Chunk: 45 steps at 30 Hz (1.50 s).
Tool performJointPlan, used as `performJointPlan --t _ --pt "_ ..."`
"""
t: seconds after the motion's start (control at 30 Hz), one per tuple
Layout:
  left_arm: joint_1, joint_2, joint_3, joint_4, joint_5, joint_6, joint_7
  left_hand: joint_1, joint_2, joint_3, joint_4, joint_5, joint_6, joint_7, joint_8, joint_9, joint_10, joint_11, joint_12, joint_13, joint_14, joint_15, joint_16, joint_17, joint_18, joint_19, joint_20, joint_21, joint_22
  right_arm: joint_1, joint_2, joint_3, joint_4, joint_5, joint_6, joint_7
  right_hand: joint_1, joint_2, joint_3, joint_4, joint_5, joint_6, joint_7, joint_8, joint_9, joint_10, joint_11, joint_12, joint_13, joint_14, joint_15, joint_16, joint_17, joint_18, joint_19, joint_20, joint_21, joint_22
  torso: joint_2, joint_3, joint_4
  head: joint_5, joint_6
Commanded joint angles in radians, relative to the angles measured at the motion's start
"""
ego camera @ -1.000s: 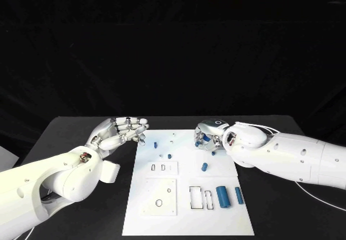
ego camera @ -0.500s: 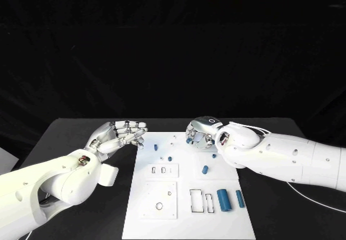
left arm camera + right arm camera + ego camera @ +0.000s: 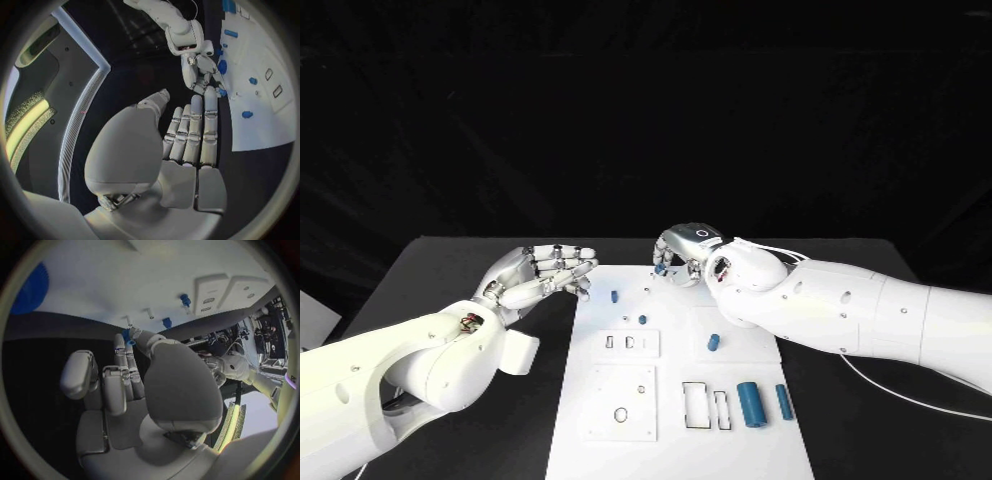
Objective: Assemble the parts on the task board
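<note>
We see the right robot hand pinching a small blue part at the task board's twelve-o'clock edge — left robot hand loosely curled, empty.

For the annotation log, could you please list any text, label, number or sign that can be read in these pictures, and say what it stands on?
No readable text, number or brand shows anywhere.
Right hand: a small dark ring mark on its back, a sign, not a letter.
Task board: only outlined slots and holes, no lettering.
Left hand: no marking to read.
Blue parts: plain.
</note>
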Motion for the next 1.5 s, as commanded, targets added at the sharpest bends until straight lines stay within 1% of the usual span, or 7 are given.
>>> performJointPlan --t 0.03,0.1,0.23,0.47,0.63,0.87,1.5 --pt "0.003 0.004 0.001 0.002 0.003 0.021 0.003 0.007 0.0 0.007 -0.001 -0.001 -0.002 0.01 0.004 0.001 -0.005 0.001 0.003 0.001 -0.005 -0.002 0.006 0.001 0.013 -0.008 -0.001 0.004 0.001 0.0 0.019 0.001 -0.025 -0.023 -0.02 -0.021 -0.005 0.003 0.005 0.0 0.005 0.0 -0.001 0.007 0.038 0.0 0.001 -0.005 0.001 0.075 -0.007 0.006 0.102 -0.008 -0.003 -0.004 0.002 0.0 0.003 -0.0028 0.0061 -0.004 0.002" --pt "0.003 0.005 0.001 0.002 0.003 0.021 0.003 0.007 0.0 0.008 -0.001 -0.001 -0.002 0.01 0.004 0.001 -0.005 0.001 0.003 0.001 -0.006 -0.002 0.006 0.0 0.013 -0.009 -0.001 0.005 0.002 0.0 0.03 0.001 -0.039 -0.024 -0.017 -0.02 -0.005 0.003 0.005 0.0 0.005 0.0 -0.001 0.007 0.038 0.0 0.001 -0.005 0.001 0.075 -0.007 0.006 0.102 -0.008 -0.003 -0.004 0.002 0.0 0.004 -0.0036 0.0078 -0.005 0.003" --pt "0.004 0.007 0.001 0.002 0.002 0.022 0.003 0.007 0.0 0.008 -0.001 -0.001 -0.002 0.01 0.004 0.001 -0.005 0.001 0.003 0.001 -0.006 -0.002 0.006 0.0 0.013 -0.009 -0.001 0.005 0.002 -0.002 0.046 0.001 -0.061 -0.023 -0.003 -0.018 -0.005 0.004 0.005 0.0 0.006 0.0 -0.001 0.008 0.039 0.0 0.001 -0.005 0.001 0.075 -0.007 0.006 0.101 -0.008 -0.004 -0.004 0.0 -0.002 0.004 -0.0035 0.0081 -0.001 0.0" --pt "0.005 0.007 0.001 0.001 0.002 0.022 0.003 0.007 0.0 0.008 -0.001 -0.002 -0.002 0.01 0.004 0.001 -0.005 0.001 0.003 0.001 -0.006 -0.002 0.006 0.0 0.013 -0.01 -0.001 0.006 0.002 -0.008 0.057 0.0 -0.075 -0.018 0.028 -0.01 -0.016 -0.002 0.003 0.005 -0.002 -0.005 0.0 0.009 0.045 0.0 0.003 -0.008 0.003 0.075 -0.006 0.007 0.101 -0.008 -0.004 -0.003 0.002 0.002 0.004 -0.0024 0.0065 0.004 -0.005" --pt "0.006 0.006 0.001 -0.001 0.002 0.021 0.003 0.003 -0.001 0.008 0.001 -0.002 -0.002 0.011 0.004 0.001 -0.005 0.002 0.004 0.001 -0.007 -0.001 0.007 0.0 0.013 -0.012 -0.001 0.009 0.004 -0.01 0.058 0.0 -0.074 -0.015 0.046 -0.004 -0.018 -0.004 0.002 0.006 -0.005 -0.006 0.0 0.009 0.047 0.0 0.003 -0.008 0.003 0.075 -0.006 0.007 0.102 -0.008 -0.006 -0.003 0.001 0.0 0.005 -0.0032 0.0051 0.005 -0.006" --pt "0.007 0.006 0.001 -0.003 0.002 0.021 0.003 0.003 -0.001 0.008 0.001 -0.002 -0.002 0.011 0.004 0.001 -0.005 0.002 0.004 0.001 -0.007 -0.001 0.007 0.0 0.013 -0.012 -0.001 0.009 0.004 -0.012 0.053 0.0 -0.067 -0.014 0.064 -0.002 -0.018 -0.004 0.002 0.006 -0.005 -0.006 0.0 0.009 0.047 0.0 0.003 -0.008 0.003 0.075 -0.006 0.007 0.102 -0.008 -0.006 -0.003 0.001 0.0 0.006 -0.0022 0.0072 0.005 -0.005" --pt "0.008 0.007 0.001 -0.008 0.002 0.022 0.002 0.003 -0.001 0.008 0.001 -0.002 -0.002 0.011 0.004 0.001 -0.005 0.002 0.004 0.001 -0.007 -0.001 0.007 0.0 0.013 -0.012 -0.001 0.009 0.004 -0.014 0.054 0.0 -0.065 -0.013 0.079 -0.001 -0.022 -0.007 0.001 0.008 -0.009 -0.009 0.0 0.009 0.049 -0.001 0.003 -0.01 0.003 0.075 -0.005 0.007 0.101 -0.007 -0.007 -0.003 0.0 0.0 0.008 -0.005 0.0093 0.004 -0.007"
